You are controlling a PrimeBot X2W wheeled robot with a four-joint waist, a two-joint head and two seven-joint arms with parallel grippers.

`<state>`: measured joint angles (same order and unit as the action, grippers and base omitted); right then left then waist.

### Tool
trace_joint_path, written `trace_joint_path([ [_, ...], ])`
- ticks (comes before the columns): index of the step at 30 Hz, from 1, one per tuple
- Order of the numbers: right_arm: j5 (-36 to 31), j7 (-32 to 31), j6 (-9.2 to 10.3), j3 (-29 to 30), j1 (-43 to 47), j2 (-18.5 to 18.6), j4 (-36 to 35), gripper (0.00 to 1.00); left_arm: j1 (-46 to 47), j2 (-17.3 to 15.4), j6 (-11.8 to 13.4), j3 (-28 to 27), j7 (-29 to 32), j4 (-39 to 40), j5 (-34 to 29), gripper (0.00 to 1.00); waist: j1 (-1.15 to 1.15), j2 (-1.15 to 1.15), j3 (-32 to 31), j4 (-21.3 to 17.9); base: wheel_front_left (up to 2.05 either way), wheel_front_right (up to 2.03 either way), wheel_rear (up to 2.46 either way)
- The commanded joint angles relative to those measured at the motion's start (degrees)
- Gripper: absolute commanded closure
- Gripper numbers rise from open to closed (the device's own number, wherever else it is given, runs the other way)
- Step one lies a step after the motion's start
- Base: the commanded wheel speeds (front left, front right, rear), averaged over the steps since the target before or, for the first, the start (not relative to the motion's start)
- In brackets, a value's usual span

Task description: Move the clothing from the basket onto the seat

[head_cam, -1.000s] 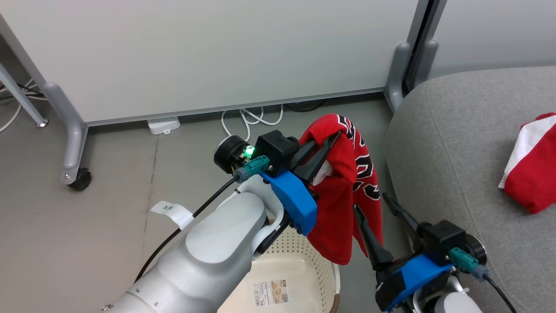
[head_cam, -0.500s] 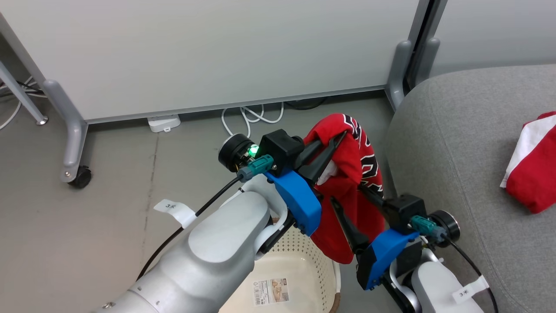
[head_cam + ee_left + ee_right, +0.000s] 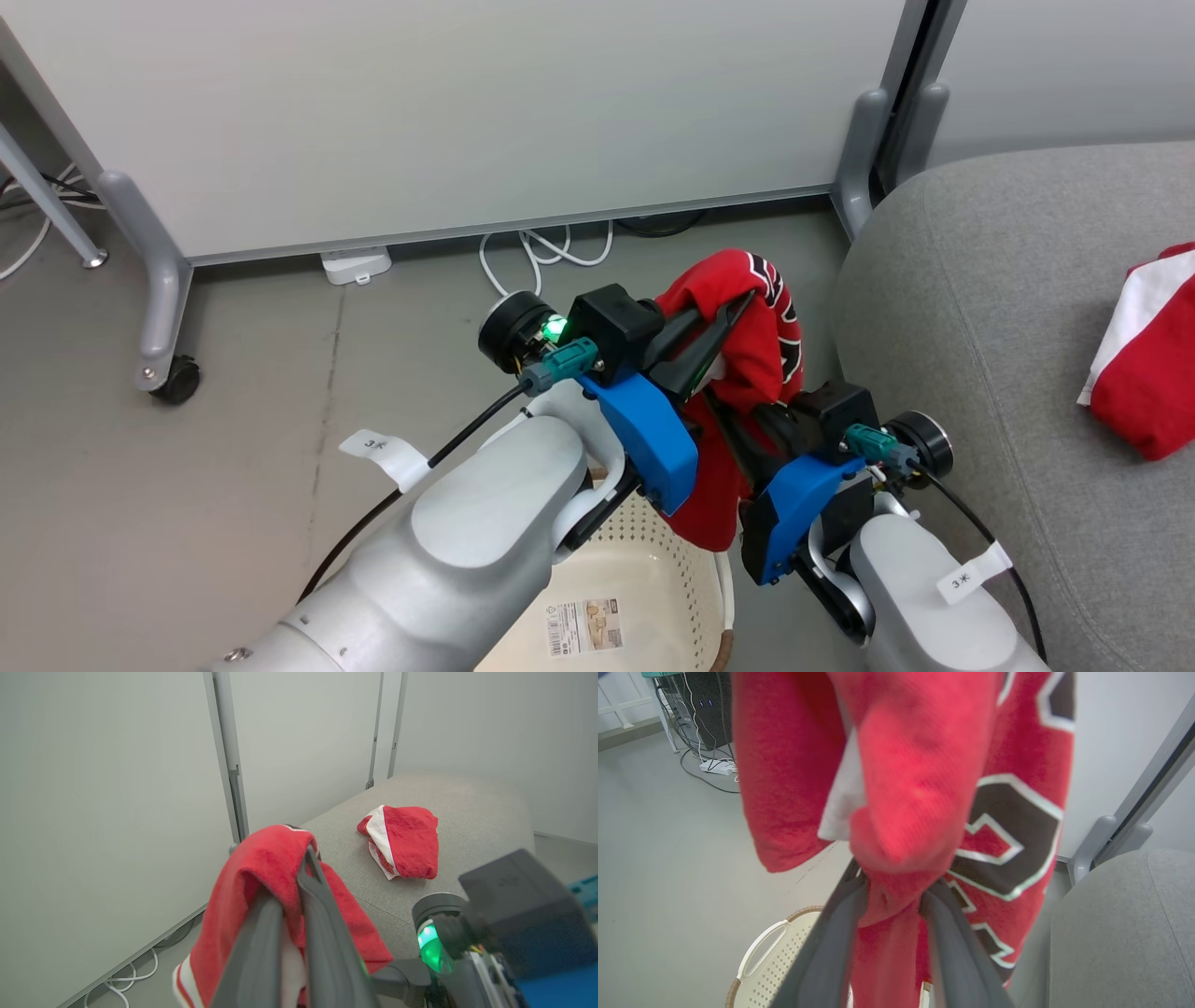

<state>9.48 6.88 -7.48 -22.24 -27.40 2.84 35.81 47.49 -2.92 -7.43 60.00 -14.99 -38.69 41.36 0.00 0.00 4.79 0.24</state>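
Left tool clamps the soft red lettered garment above the half-hidden cream perforated basket; right tool pinches its lower fold, fingertips buried. Just beside lies the grey fabric seat, its rounded edge near.

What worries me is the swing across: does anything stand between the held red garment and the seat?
Nothing visible does. The red garment hangs from the left gripper beside the bare near edge of the seat; the other garment lies farther along.

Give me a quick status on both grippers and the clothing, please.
Left gripper shut on red jersey, above basket. Right gripper pinching its lower fold. Other garment already on sofa. No obstacle seen between.
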Motion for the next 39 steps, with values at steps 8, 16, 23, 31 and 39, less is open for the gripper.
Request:
trace_joint_path([
  [8,0.95,2.15,-0.03,-0.49,-1.89,0.08,3.93,1.00,0.89,0.03,-0.05,0.04,-0.30,-0.46,0.36,1.00,0.00,0.00,-0.49,-0.26,0.00,0.00,0.00],
  [16,1.68,2.99,-0.03,-0.72,-2.04,0.08,5.46,1.00,-0.02,0.04,-0.05,-0.16,-0.30,-0.73,0.37,1.00,0.00,0.00,-1.17,-0.53,0.00,0.00,0.00],
  [23,2.06,3.40,-0.03,-0.84,-2.22,0.08,6.09,1.00,-0.48,0.04,-0.05,0.13,-0.30,-1.23,0.56,1.00,0.00,0.00,-1.42,-0.69,0.00,0.00,0.00],
  [31,2.20,3.66,-0.03,-0.71,-2.68,0.08,6.43,1.00,-0.37,0.03,-0.05,0.60,-0.29,-1.84,1.04,0.15,0.00,0.00,-1.20,-0.79,0.00,0.00,0.00],
  [39,2.19,4.17,-0.03,0.25,-3.05,0.08,6.87,1.00,-1.11,0.03,-0.05,1.54,-0.29,-2.79,2.45,0.00,0.00,0.00,-1.13,-0.83,0.00,0.00,0.00],
])
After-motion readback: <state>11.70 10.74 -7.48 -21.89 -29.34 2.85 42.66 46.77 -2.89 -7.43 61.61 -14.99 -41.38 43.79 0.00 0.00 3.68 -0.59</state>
